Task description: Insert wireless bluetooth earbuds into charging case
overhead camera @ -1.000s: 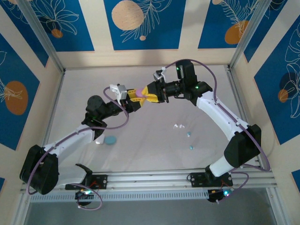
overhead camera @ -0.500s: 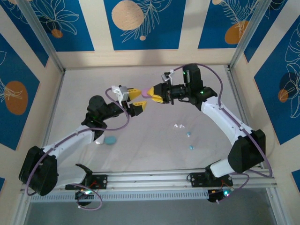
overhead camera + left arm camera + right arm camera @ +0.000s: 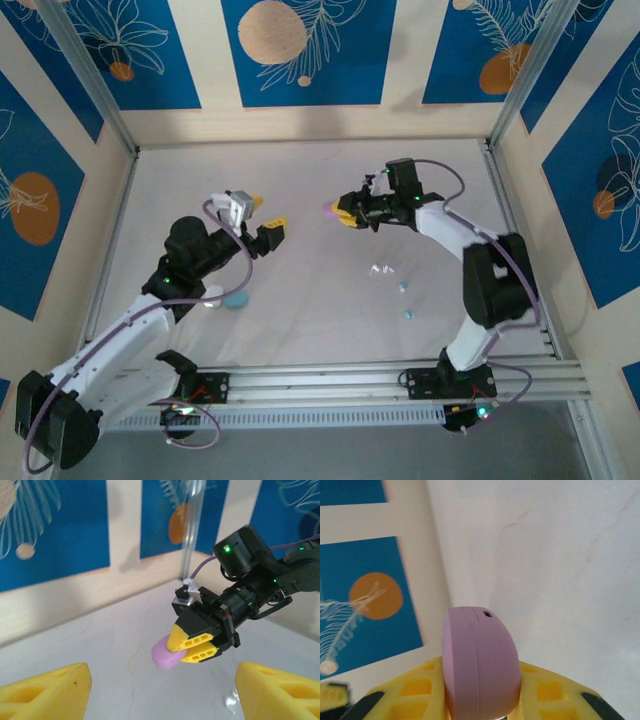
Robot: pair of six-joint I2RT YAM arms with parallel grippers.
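Gripping the lilac case edge-on, the right gripper is clamped across its flat sides and holds it off the table with the lid seam exposed, probably so the lid can be reached. The earbuds lie loose toward four o'clock from it, white nearest and two teal beyond, well apart from the case. At nine o'clock the left gripper stands with jaws apart, empty. A teal case rests at seven o'clock. I judge the way to the earbuds unobstructed.
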